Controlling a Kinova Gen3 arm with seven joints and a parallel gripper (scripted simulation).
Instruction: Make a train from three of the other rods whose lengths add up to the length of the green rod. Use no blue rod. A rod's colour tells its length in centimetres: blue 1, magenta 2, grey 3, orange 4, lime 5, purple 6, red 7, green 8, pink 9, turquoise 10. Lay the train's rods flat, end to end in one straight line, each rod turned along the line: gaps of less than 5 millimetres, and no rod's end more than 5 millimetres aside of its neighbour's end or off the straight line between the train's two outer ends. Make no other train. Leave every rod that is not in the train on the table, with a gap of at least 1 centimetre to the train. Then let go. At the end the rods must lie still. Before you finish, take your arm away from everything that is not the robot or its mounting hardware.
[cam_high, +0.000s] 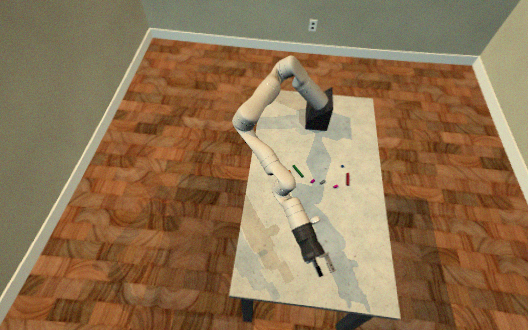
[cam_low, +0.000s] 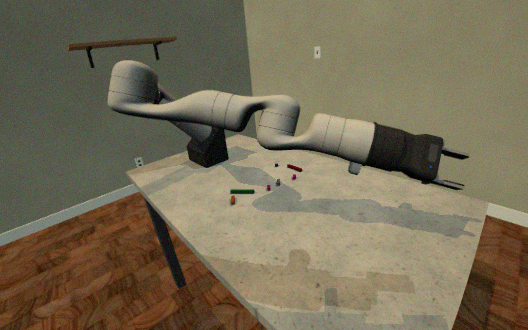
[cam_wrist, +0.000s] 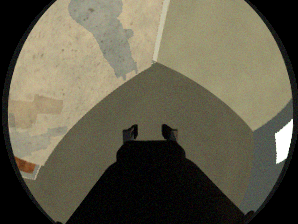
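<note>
The green rod lies flat. The orange rod lies near it in the exterior view; the arm mostly hides it in the top view. One magenta rod lies near the grey rod, with a gap between them. Another magenta rod lies between the grey rod and the red rod. All lie apart, not in one line. My gripper is open and empty, raised and far from the rods, pointing sideways.
A blue rod lies near the red rod. The arm's black base stands at one end of the table. The arm reaches over the table. The wrist view shows no rods.
</note>
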